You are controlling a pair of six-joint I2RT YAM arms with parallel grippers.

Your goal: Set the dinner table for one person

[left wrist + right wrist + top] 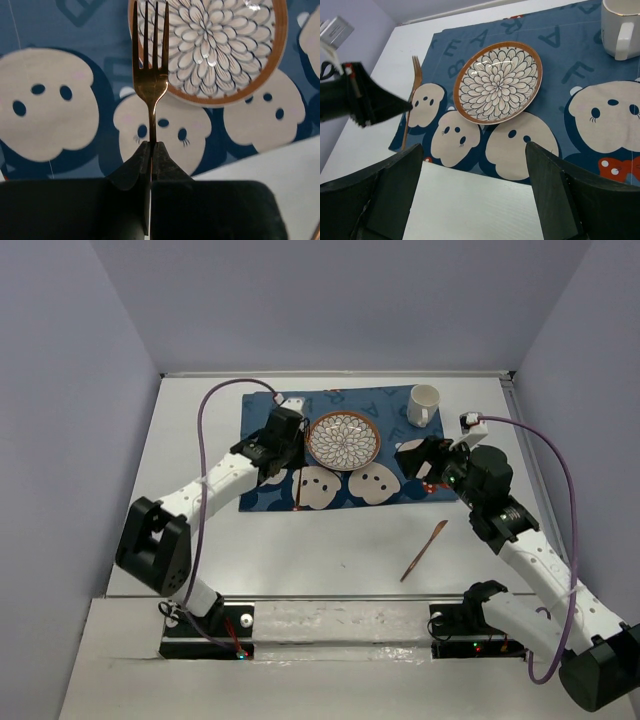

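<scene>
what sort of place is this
Probably a robot lab test cell, not a home: bare walls box in the white tabletop, two robot arms are mounted at its edge, the left gripper holds a fork.

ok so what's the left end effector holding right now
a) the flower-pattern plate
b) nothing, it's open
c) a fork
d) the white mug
c: in the left wrist view the left end effector is closed on the handle of the gold fork, whose tines point toward the plate.
</scene>
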